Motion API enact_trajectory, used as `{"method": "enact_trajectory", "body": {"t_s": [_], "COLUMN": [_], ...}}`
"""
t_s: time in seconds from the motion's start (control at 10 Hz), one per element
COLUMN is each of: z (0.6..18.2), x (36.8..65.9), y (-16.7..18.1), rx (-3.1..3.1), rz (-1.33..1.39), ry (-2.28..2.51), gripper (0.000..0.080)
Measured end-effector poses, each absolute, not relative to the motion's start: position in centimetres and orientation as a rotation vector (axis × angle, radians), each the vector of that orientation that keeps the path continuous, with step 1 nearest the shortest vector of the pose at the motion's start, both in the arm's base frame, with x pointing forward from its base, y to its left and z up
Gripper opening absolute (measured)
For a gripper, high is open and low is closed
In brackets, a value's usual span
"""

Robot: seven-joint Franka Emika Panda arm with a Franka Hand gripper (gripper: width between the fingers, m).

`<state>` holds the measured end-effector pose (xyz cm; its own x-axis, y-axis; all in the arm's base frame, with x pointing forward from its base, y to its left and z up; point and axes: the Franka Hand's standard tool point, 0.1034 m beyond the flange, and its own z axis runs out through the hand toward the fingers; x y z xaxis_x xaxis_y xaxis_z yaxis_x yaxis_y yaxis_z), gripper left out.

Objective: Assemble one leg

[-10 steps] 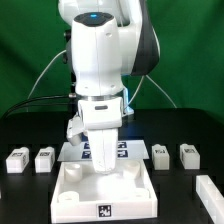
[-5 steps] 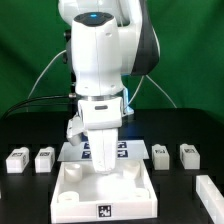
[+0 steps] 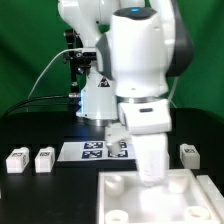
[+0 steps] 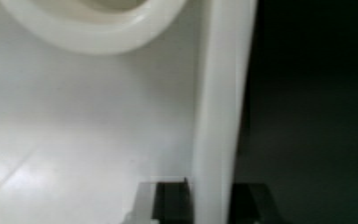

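Gripper clamps smooth white thin-walled panel.

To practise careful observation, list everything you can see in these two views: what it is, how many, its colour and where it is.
legs: three, white with black tags; two on the table at the exterior view's left of the marker board, one at its right
white panel: one, white, round corner sockets, front right in the exterior view
marker board: one, white with black tags, flat on the table behind the panel
table: one, black
backdrop: one, green, behind everything
arm: one, white, reaching down to the panel
gripper: one, dark fingers either side of the panel's wall
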<state>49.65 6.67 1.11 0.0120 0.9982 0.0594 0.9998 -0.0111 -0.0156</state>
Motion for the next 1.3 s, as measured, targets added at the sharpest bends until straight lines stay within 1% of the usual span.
{"method": "enact_trajectory", "body": {"t_s": [0.2, 0.8, 1.0, 1.1, 1.2, 1.3], "z": [0.87, 0.64, 0.62, 0.62, 0.62, 0.61], "x": [49.67, 49.67, 49.67, 49.67, 49.67, 49.67], "y": [7.33, 7.23, 7.2, 7.18, 7.17, 7.15], "rx": [-2.198, -2.187, -2.188, -2.188, -2.189, -2.189], "rz": [0.003, 0.009, 0.009, 0.009, 0.009, 0.009], "ry": [-2.138, -2.167, -2.166, -2.166, -2.165, -2.165], "gripper": [0.0062, 0.007, 0.0428, 0.0563, 0.0563, 0.0632]}}
